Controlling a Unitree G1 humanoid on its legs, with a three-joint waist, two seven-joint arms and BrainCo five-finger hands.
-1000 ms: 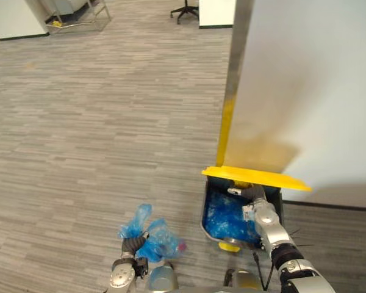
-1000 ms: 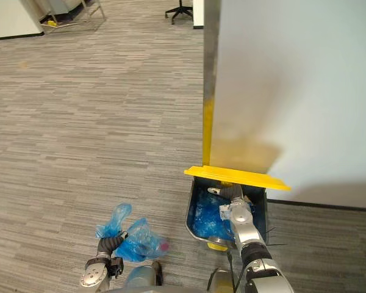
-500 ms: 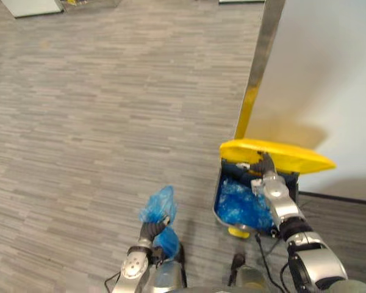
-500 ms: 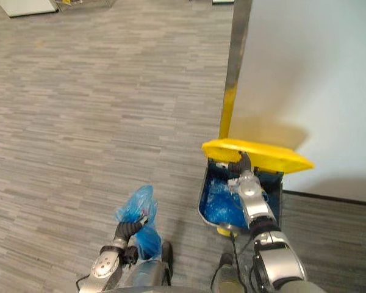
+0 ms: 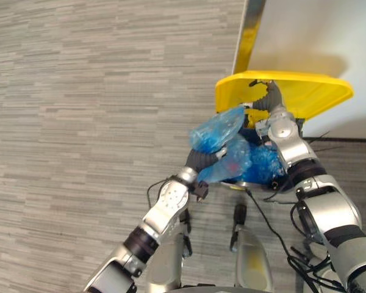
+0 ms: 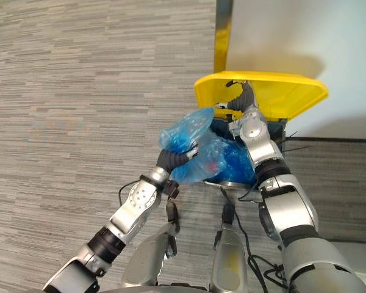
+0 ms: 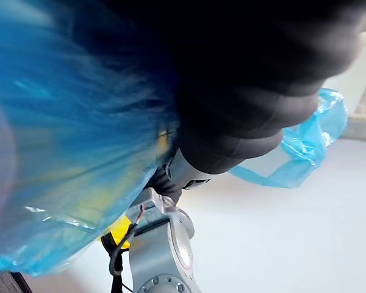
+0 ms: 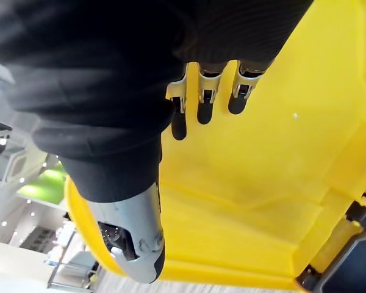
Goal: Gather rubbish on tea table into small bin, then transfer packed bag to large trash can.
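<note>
Grey, finely striped carpet floor (image 5: 79, 91) spreads out toward 9 o'clock. The left hand (image 5: 202, 160) is curled tight round the gathered neck of a crinkly, translucent blue bag (image 5: 218, 129). The bag bulges above the near rim of the large trash can (image 5: 247, 183) and its blue plastic liner (image 5: 269, 163). At 1 o'clock from the bag, the right hand (image 5: 268, 101) sets straight fingers against the smooth underside of the rounded yellow lid (image 5: 311, 91), which stands tilted up.

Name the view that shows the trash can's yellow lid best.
The right eye view: the yellow lid shows in full outline, raised, with the right hand against it. The left eye view matches it; the right wrist view gives a close patch of it.
</note>
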